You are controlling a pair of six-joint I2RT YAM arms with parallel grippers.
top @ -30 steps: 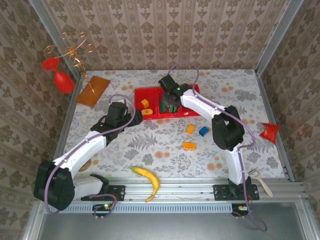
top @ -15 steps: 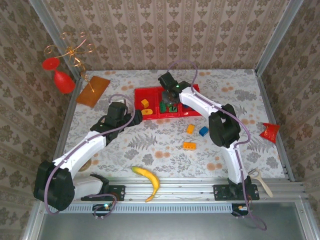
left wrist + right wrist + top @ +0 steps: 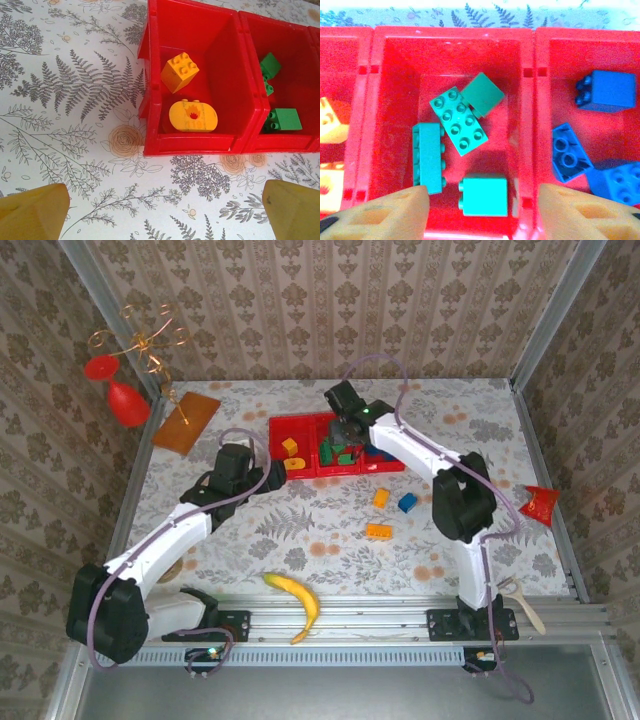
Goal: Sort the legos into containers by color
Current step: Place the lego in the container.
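White arm links [image 3: 165, 540], black joints [image 3: 460, 502], purple cables [image 3: 374, 358], small green light [image 3: 367, 412], tan end effector fingers [image 3: 32, 212].

Red tray [image 3: 527, 75] with orange legos [image 3: 180, 72], green legos [image 3: 459, 120] and blue legos [image 3: 606, 90]; table [image 3: 75, 100] is white with grey ferns and orange flowers.

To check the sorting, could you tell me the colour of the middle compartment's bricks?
All four bricks are green; clearest in the right wrist view.

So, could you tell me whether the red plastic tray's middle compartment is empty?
Not empty: the middle compartment holds four green studded bricks.
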